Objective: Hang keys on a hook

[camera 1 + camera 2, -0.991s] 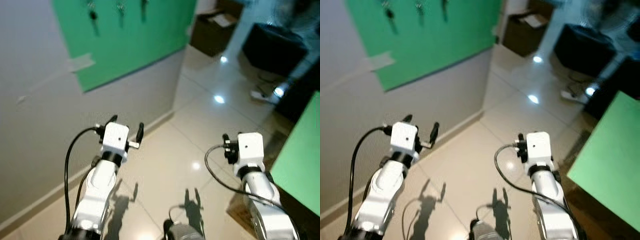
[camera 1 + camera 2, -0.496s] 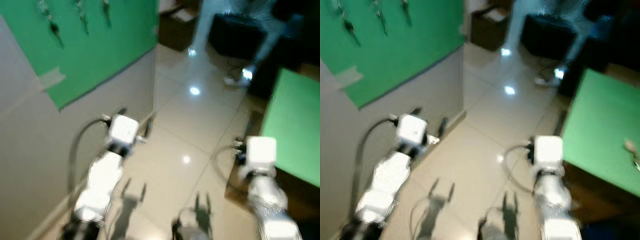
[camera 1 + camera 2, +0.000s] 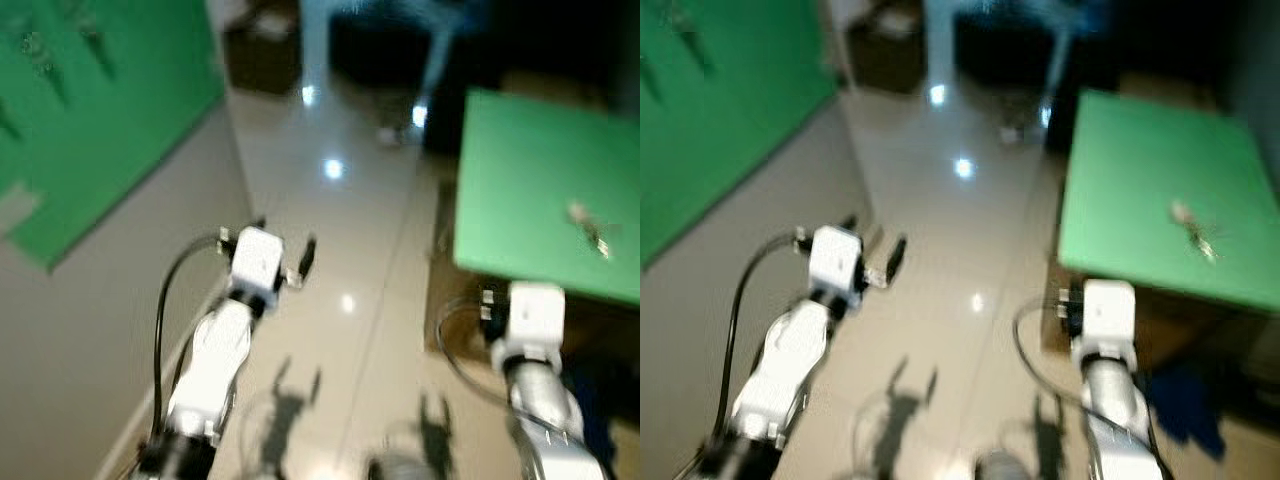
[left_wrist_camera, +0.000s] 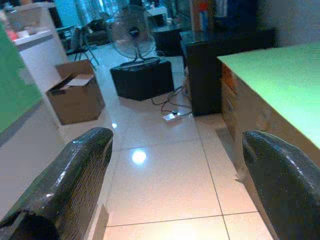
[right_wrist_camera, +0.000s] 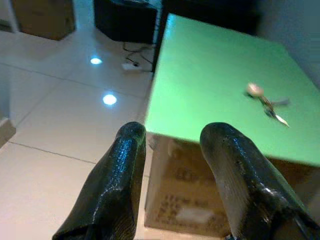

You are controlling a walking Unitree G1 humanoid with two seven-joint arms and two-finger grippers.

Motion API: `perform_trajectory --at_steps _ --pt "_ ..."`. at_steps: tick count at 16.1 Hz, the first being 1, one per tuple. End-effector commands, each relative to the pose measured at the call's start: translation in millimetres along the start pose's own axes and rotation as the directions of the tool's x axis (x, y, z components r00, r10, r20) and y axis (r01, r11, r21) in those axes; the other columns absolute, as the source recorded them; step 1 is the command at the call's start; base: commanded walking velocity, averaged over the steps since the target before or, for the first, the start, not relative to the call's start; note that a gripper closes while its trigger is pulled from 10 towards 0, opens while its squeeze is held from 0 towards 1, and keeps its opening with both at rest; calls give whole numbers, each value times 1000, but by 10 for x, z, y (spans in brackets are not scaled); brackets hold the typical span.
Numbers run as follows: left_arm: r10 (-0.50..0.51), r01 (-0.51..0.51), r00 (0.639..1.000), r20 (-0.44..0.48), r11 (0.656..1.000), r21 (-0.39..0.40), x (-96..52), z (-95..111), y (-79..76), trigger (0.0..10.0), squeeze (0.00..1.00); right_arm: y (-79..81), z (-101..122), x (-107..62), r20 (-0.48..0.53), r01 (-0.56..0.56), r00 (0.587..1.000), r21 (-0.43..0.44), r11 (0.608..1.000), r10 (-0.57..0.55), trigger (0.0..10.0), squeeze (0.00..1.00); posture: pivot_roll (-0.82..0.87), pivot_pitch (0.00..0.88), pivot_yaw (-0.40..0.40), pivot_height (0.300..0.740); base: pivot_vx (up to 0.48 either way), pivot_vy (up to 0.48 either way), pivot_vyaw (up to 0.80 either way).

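Right wrist view showed the keys [image 5: 264, 101] lying near the middle of the green table [image 5: 200, 75], ungrasped, with both the right gripper [image 5: 172, 135] and left gripper [image 4: 175, 145] open and empty, so the fetch step stood pending and next required approaching the table.

No readable text. Cardboard box [image 5: 192, 200] under green table [image 5: 210, 75] bears printed marks at 6 o'clock, too blurred to read.

Glossy tile floor [image 4: 160, 185] (matt table [image 5: 210, 90]).
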State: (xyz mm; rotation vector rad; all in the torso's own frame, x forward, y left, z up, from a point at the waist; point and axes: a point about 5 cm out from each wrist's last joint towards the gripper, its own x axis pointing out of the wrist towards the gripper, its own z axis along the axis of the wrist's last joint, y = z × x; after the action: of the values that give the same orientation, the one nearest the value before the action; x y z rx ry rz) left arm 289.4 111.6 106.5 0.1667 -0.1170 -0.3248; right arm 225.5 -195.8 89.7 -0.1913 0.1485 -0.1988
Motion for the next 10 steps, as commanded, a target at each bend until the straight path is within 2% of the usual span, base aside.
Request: perform_trajectory --at_steps 1,2,5,6,10 --pt "-15 15 1000 -1 1000 -15 -24 -23 -30 10000 0 -19 27 16 6 -10 1000 -33 999 10 10000 0 -225 94 64 740 0 0 -800" --pt "-11 10 1000 -15 1000 -18 -87 -82 -18 10000 0 -5 82 37 29 -39 999 -67 997 41 10000 0 -225 93 48 740 0 0 -800" --pt "16 -16 1000 -8 1000 -19 -115 -75 5 10000 0 4 131 67 43 -65 997 -73 995 69 10000 0 -213 93 17 740 0 0 -800" --pt "21 -21 1000 0 1000 -17 -142 -51 -11 10000 0 50 159 110 55 -103 993 -82 991 108 10000 0 -199 93 -5 740 0 0 -800" --pt "17 -17 1000 11 1000 -15 -183 -34 -17 10000 0 178 234 152 104 -171 978 -120 978 183 10000 0 -186 93 -10 740 0 0 -800"
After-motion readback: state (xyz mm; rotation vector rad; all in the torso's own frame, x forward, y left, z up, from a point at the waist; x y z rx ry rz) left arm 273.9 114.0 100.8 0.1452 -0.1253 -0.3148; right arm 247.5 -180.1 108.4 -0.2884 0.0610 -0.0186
